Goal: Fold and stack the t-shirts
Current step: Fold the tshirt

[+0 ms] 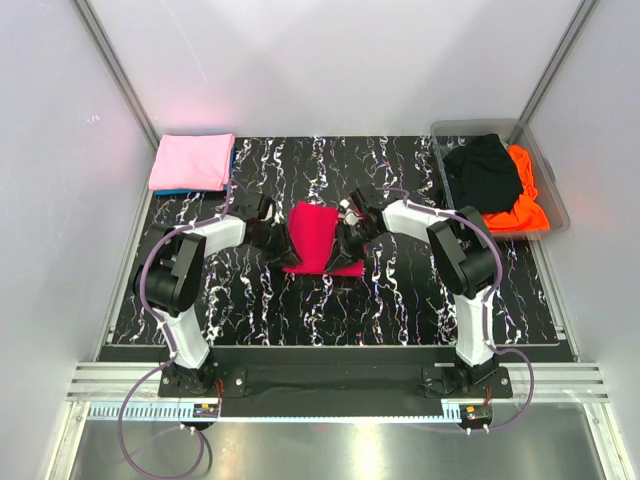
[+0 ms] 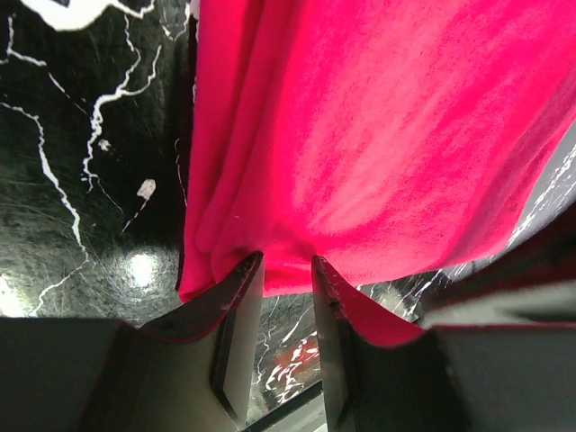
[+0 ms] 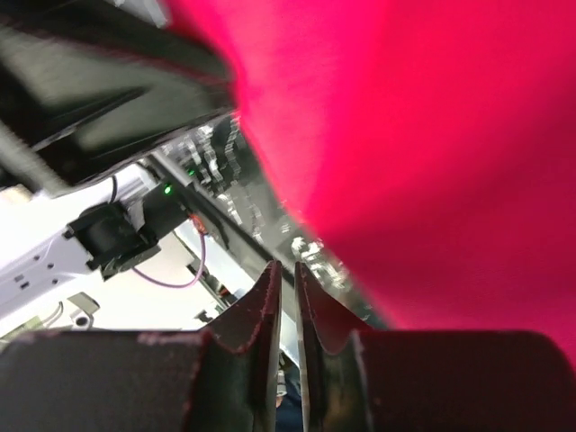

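A crimson-red t-shirt (image 1: 312, 236) lies folded at the middle of the black marbled table, by my two grippers. My left gripper (image 1: 272, 237) is at its left edge. In the left wrist view the jaws (image 2: 286, 261) stand apart, their tips at the hem of the red cloth (image 2: 378, 135), and the table shows through the gap. My right gripper (image 1: 345, 240) is near the middle of the shirt's front edge. Its fingers (image 3: 286, 267) are nearly together with nothing between them, and the red cloth (image 3: 432, 135) hangs just beside the right finger.
A folded light pink t-shirt (image 1: 192, 160) rests on a blue one (image 1: 176, 191) at the back left corner. A clear plastic bin (image 1: 470, 126) at the back right holds a black t-shirt (image 1: 485, 170) and a bright orange one (image 1: 527, 207).
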Tool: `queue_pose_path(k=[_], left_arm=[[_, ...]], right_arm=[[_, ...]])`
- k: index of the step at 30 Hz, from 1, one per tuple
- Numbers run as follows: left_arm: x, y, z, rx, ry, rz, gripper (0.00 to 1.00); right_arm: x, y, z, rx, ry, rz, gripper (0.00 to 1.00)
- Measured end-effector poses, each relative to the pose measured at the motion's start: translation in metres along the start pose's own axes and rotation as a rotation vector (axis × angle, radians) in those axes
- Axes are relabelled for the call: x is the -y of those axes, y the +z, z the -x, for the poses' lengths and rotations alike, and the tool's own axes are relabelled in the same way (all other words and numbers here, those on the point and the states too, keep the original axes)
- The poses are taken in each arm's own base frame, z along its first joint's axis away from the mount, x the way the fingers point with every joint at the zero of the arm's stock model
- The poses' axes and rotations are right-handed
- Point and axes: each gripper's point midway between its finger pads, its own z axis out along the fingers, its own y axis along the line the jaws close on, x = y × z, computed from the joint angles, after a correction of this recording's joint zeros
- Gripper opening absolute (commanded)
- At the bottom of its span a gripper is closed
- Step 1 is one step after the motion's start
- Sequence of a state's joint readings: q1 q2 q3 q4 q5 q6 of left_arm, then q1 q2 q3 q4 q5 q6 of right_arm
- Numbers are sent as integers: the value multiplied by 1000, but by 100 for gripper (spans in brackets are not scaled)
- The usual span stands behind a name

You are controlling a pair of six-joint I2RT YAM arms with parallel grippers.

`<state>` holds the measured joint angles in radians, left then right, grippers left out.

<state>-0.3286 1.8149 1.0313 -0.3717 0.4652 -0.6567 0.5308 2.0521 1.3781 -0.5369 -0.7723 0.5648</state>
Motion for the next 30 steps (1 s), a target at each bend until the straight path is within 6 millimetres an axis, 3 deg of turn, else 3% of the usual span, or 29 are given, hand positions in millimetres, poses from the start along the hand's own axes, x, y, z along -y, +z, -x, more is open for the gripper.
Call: queue_pose_path(k=[11,16,19,22,25,30], left_arm=[[-1,1,0,7,9,-5,34],[-1,-1,1,10,17,-3,35],[-1,-4,0,9,24,-1,43],[4,-11,3,15,32,-5,47],[23,-21,20,49,48,-37,46],[71,-31,73,141,91,-161,44]], right_arm=[[57,-5,-3,6,96,-14,16],[87,-33,-8,56,164,-16,17],[99,-54,-6,105,185,-33,18],[95,-67,-4,141,172,-39,24],[78,-78,4,174,140,-26,29],[41,-97,52,266,77,19,28]])
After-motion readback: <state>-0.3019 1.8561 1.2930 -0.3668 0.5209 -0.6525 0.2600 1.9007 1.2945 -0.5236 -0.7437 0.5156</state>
